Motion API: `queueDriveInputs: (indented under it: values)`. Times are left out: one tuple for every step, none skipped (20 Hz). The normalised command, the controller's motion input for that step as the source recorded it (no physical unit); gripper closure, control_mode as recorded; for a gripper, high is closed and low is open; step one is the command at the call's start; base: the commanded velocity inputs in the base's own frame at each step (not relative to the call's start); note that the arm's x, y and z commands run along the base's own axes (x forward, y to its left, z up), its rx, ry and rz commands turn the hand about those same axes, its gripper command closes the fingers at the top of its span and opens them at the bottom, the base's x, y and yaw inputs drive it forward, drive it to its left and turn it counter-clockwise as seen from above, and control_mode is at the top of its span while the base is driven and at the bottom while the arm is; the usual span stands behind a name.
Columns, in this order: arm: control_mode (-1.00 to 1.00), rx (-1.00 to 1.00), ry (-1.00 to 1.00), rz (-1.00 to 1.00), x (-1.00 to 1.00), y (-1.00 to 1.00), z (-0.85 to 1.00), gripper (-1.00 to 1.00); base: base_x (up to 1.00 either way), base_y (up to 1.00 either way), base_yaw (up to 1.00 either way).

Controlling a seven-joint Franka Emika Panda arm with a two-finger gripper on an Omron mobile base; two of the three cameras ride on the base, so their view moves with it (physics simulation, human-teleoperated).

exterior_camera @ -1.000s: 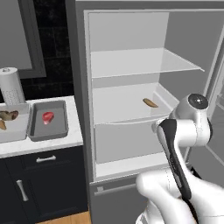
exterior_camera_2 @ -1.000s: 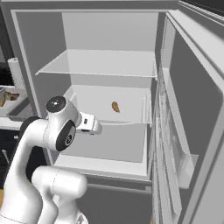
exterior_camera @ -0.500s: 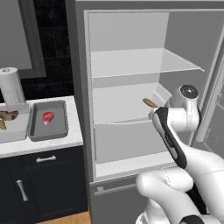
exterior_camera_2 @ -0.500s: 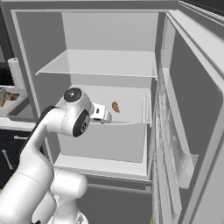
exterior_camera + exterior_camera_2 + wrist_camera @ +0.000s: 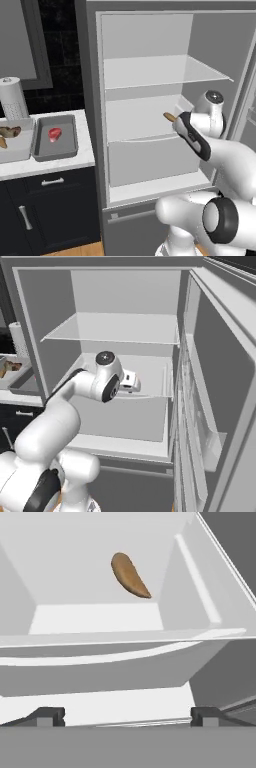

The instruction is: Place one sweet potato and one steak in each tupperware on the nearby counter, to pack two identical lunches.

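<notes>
One sweet potato (image 5: pixel 130 576) lies on the fridge's middle shelf (image 5: pixel 95 618), toward the back right; in the left base view its tip (image 5: pixel 168 116) shows just past my wrist. My gripper (image 5: pixel 127 717) is open and empty at the shelf's front edge, short of the tuber. On the counter (image 5: pixel 50 164) left of the fridge, the darker tupperware (image 5: pixel 76 142) holds a red steak (image 5: pixel 55 133). The lighter tupperware (image 5: pixel 20 150) beside it holds a brown steak (image 5: pixel 9 132) and an orange-brown piece (image 5: pixel 1 143) cut off by the picture's edge.
The fridge door (image 5: pixel 215 386) stands open on the right, with racks on its inner side. A glass shelf (image 5: pixel 160 72) sits above the one I reach over. A paper towel roll (image 5: pixel 14 99) stands behind the trays. Navy cabinets (image 5: pixel 52 200) lie below the counter.
My arm has swung forward and up into the fridge, bringing the hand to the middle shelf near the sweet potato. The jaws have stayed open. The trays' contents have not changed.
</notes>
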Motion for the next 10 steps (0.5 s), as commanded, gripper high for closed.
queueDriveInputs:
  values:
    - [-1.0, 0.0, -0.01, 0.0, 0.59, -0.29, -0.44, -1.0, 0.0, 0.0, 0.0]
    - [-1.0, 0.0, 0.0, 0.0, 0.56, -0.34, -0.34, -1.0, 0.0, 0.0, 0.0]
    - [-1.0, 0.0, 0.0, 0.0, 0.56, -0.36, -0.26, -1.0, 0.0, 0.0, 0.0]
    - [-1.0, 0.0, 0.0, 0.0, 0.49, -0.29, -0.1, -1.0, 0.0, 0.0, 0.0]
    - [-1.0, 0.0, 0.0, 0.0, 0.44, -0.21, 0.0, -1.0, 0.0, 0.0, 0.0]
    - [-1.0, 0.0, 0.0, 0.0, 0.44, -0.1, 0.0, -1.0, 0.0, 0.0, 0.0]
    - [-1.0, 0.0, 0.0, 0.0, 0.4, -0.09, 0.0, -1.0, 0.0, 0.0, 0.0]
    - [-1.0, 0.0, 0.0, 0.02, 0.38, -0.06, 0.0, -1.0, 0.0, 0.0, 0.0]
    - [-1.0, 0.0, 0.0, 0.05, 0.41, -0.06, 0.0, -1.0, 0.0, 0.0, 0.0]
    - [-1.0, 0.0, 0.0, 0.07, 0.42, -0.02, -0.04, -1.0, 0.0, 0.0, 0.0]
